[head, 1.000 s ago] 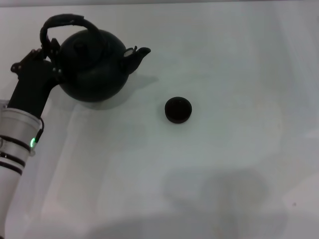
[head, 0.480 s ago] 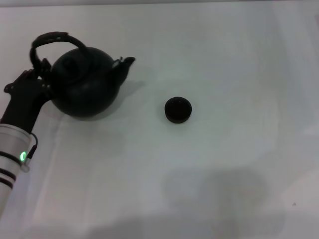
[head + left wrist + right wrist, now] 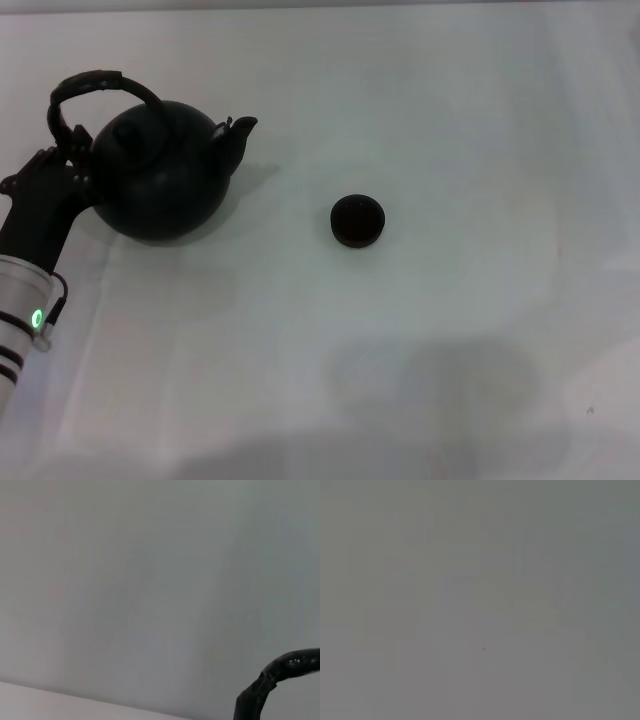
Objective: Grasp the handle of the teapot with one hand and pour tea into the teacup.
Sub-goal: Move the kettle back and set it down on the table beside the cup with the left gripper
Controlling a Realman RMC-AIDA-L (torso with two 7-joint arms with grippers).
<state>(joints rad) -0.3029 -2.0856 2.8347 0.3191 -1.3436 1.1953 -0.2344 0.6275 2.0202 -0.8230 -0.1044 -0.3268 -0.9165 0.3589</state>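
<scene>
Teapot (image 3: 160, 180) moved left, left gripper (image 3: 68, 150) gripping handle (image 3: 95, 85).

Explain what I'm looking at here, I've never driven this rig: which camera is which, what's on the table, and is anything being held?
The wide picture is from the robot's head, looking down at a white table. On the left its left arm reaches in; the left hand is at the handle of the black teapot, apparently gripping it. The small black teacup stands apart, to the spout's side. The left wrist camera shows only a piece of that handle against pale background. The right wrist camera shows plain grey; the right hand appears nowhere.
</scene>
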